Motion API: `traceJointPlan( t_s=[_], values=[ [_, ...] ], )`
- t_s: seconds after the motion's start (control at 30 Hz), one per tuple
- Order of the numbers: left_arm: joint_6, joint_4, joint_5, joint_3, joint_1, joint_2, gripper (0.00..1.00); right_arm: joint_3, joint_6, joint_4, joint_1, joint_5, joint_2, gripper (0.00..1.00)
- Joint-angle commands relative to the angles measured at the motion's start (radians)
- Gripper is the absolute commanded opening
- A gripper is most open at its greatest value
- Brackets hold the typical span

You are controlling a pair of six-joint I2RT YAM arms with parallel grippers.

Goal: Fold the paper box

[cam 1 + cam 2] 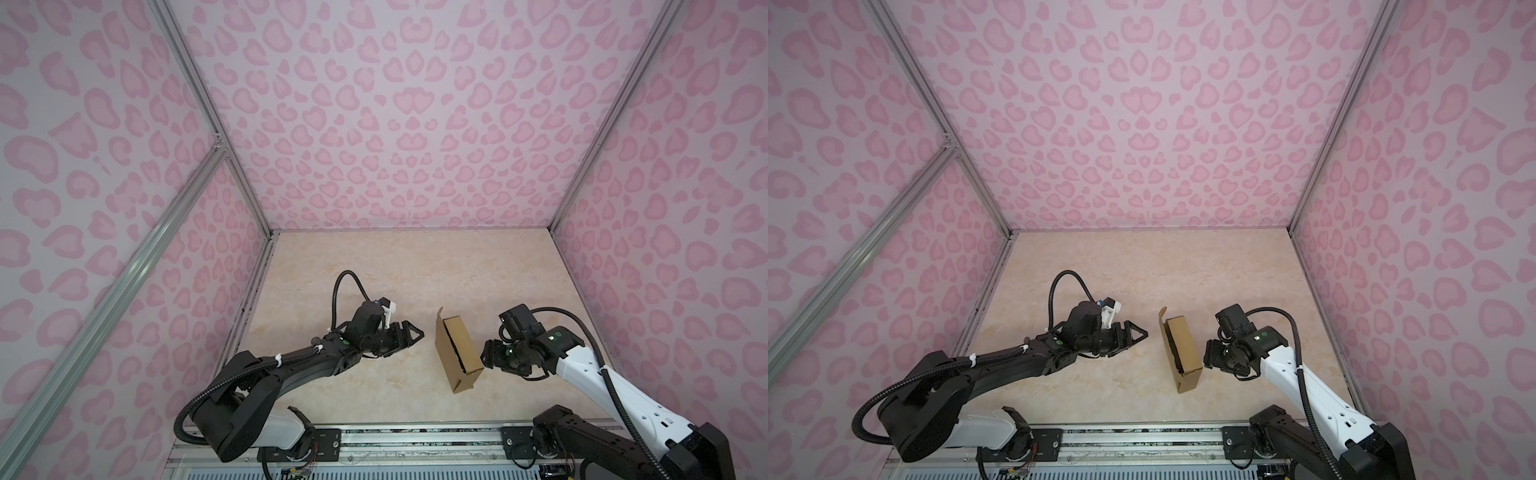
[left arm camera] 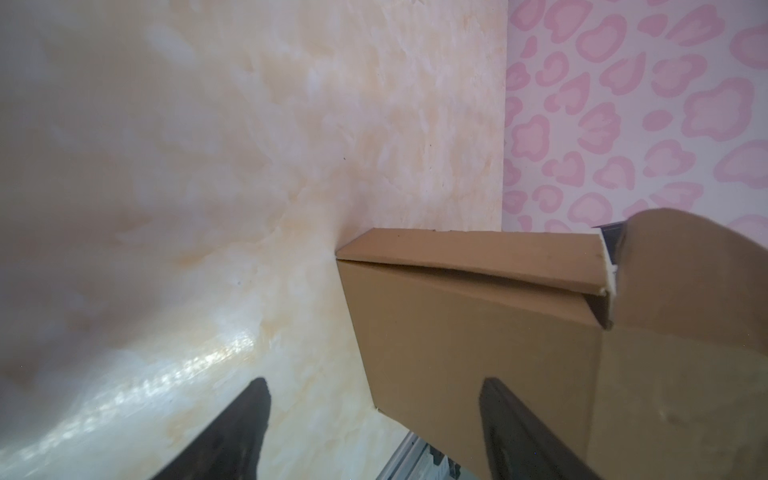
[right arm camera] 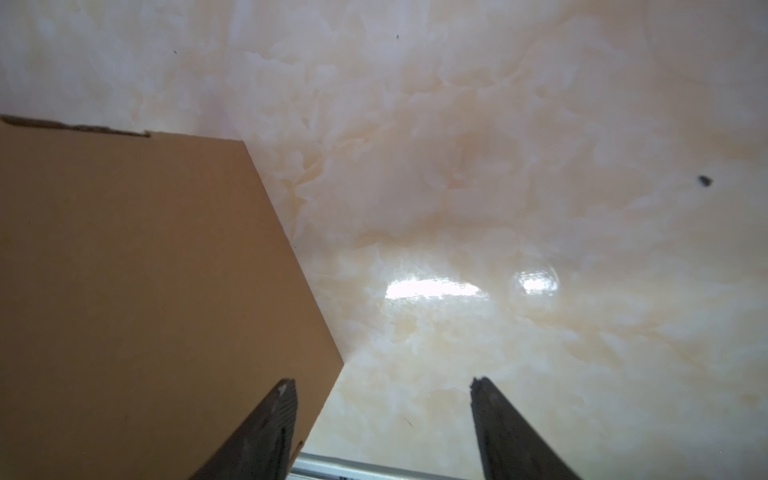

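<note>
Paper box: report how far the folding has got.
Done: the paper box stands on edge on the table, walls formed. In hand: nothing; the left gripper and right gripper flank it, jaws open. Left: the rounded flap at its far end sticks out, not tucked.

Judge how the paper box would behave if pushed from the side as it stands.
The paper box stands on a narrow side on the table, so a sideways push would probably tip it rather than slide it. Thin, hollow-looking cardboard: likely light, and dented by a hard squeeze. Its loose end flap would probably just bend.
</note>
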Motion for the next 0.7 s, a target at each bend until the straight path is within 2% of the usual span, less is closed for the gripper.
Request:
traceJointPlan(
  t_s=[0.0, 0.2, 0.67],
  values=[
    [-0.014, 0.062, 0.055, 0.033, -0.008, 0.037, 0.81, -0.037, 0.076, 0.138, 0.037, -0.024, 0.02, 0.69],
    [-0.038, 0.079, 0.104, 0.07, -0.014, 0.098, 0.81, -0.075, 0.128, 0.221, 0.106, -0.041, 0.092, 0.69],
    [-0.077, 0.084, 0.148, 0.162, -0.015, 0.176, 0.8, -0.087, 0.277, 0.339, 0.264, 0.008, 0.11, 0.68]
  ],
)
